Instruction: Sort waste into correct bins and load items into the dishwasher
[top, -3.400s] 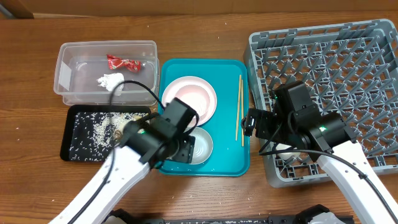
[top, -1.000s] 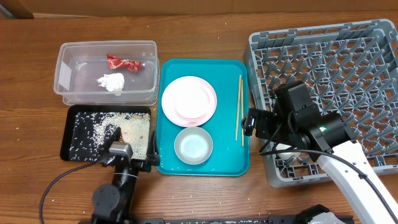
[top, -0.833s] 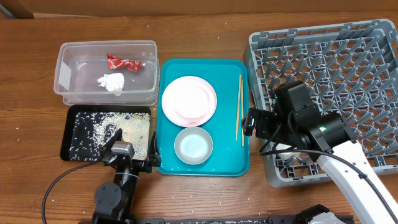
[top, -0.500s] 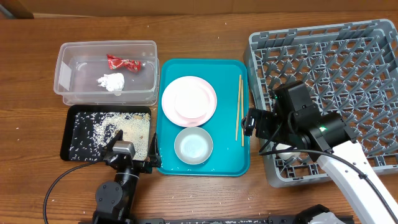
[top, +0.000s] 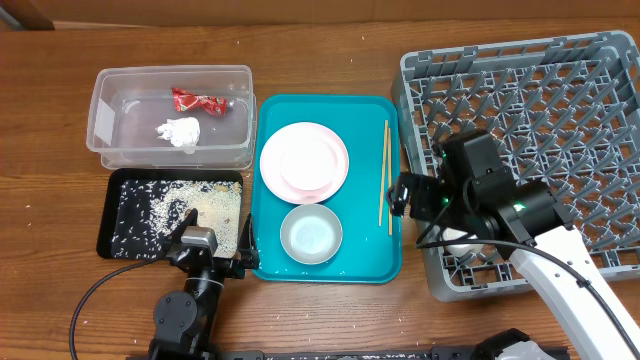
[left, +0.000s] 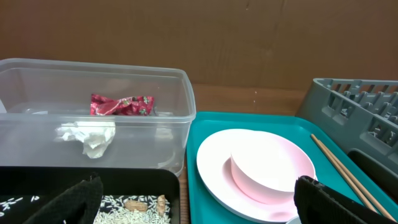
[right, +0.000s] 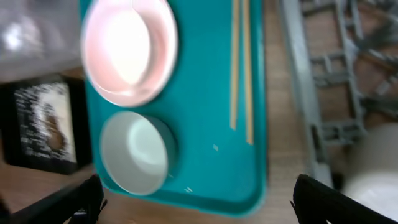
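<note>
Both pairs of jaws are spread and empty. Left gripper (top: 215, 232) has drawn back off the bowl (top: 311, 234) to the black tray's (top: 115, 235) near edge. Right gripper (top: 402, 196) is unmoved at the rack's (top: 560, 110) left wall. Wrapper (top: 197, 101) and tissue (top: 180, 132) lie in the tub (top: 105, 120), rice (top: 200, 205) in the black tray.

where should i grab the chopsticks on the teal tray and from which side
Pinch the chopsticks near mid-length, coming straight down, jaws closing across their width. They lie flat on the teal tray near its right edge, almost parallel, tips spreading slightly toward the near end, so a mid-length grip probably gathers both. The open right gripper is closest.
</note>
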